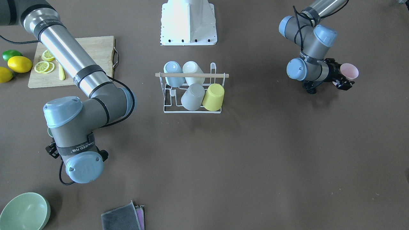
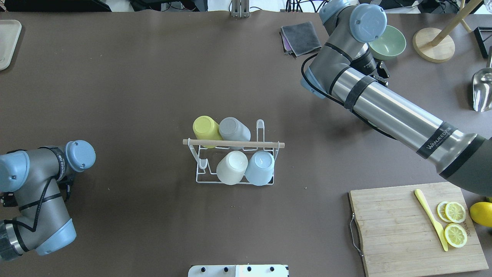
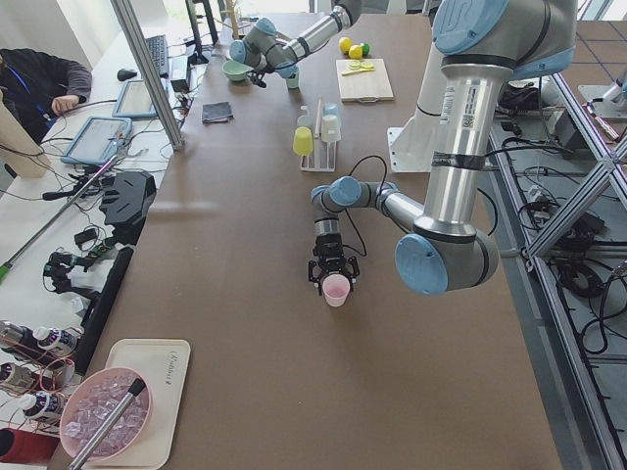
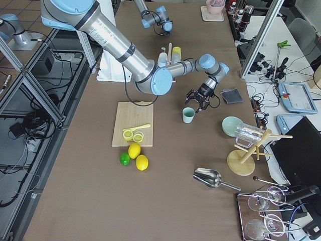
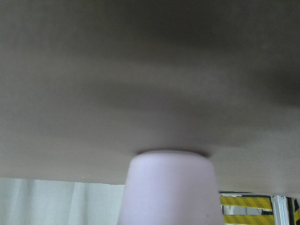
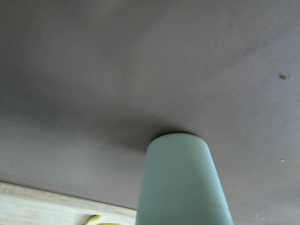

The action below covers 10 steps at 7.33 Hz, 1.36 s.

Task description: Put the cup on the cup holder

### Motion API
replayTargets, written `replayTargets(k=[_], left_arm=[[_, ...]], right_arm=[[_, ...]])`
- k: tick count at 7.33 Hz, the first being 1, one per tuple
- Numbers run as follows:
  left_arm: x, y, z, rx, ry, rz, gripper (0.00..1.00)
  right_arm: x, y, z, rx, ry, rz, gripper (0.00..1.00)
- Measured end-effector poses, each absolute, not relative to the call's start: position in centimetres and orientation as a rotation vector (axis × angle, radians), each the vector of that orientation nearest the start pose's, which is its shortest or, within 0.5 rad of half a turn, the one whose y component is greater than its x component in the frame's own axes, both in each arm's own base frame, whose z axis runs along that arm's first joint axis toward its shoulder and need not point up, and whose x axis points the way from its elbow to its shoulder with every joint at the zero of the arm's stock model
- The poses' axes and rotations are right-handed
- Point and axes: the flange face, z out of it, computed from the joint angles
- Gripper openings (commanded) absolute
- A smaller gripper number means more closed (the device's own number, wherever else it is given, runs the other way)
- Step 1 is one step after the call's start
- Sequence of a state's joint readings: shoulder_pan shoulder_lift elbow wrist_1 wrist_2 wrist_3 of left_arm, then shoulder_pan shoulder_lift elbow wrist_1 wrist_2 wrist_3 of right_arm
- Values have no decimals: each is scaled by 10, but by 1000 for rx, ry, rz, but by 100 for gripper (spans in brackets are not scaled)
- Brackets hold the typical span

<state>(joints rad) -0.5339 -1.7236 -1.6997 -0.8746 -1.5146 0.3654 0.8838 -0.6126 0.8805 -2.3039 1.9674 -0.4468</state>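
The white wire cup holder point(image 1: 192, 111) with a wooden rod point(image 2: 234, 143) stands mid-table and carries several upturned cups, among them a yellow one point(image 1: 213, 96) and a grey one point(image 1: 192, 95). My left gripper point(image 1: 344, 76) is at a pink cup point(image 1: 349, 71) that stands upright on the table; its fingers flank the cup, but I cannot tell whether they press on it. The cup fills the bottom of the left wrist view point(image 5: 169, 187). My right gripper point(image 4: 199, 99) is at a pale green cup point(image 4: 188, 115), which also shows in the right wrist view point(image 6: 183, 183). That gripper is open.
A wooden cutting board point(image 2: 399, 215) with lemon slices and a yellow knife lies near the right arm, with lemons point(image 1: 19, 64) beside it. A green bowl point(image 2: 390, 41) and folded cloths point(image 2: 300, 36) sit at the far edge. The white robot base point(image 1: 188, 22) is behind the holder.
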Motion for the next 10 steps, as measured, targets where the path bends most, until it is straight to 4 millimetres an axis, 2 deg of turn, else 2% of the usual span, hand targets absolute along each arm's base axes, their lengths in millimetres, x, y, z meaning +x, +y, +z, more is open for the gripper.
replayTargets(k=[5, 8, 9, 10], left_arm=[[350, -368, 613, -400, -203, 1394, 97], [338, -361, 618, -390, -200, 1393, 95], [335, -359, 622, -387, -199, 1394, 92], [332, -358, 626, -382, -198, 1394, 82]], right_arm=[[-436, -647, 441, -550, -263, -1052, 100], [-438, -649, 452, -542, -200, -1107, 100], [-442, -647, 455, -540, -193, -1118, 100], [-446, -645, 457, -540, -189, -1126, 100]])
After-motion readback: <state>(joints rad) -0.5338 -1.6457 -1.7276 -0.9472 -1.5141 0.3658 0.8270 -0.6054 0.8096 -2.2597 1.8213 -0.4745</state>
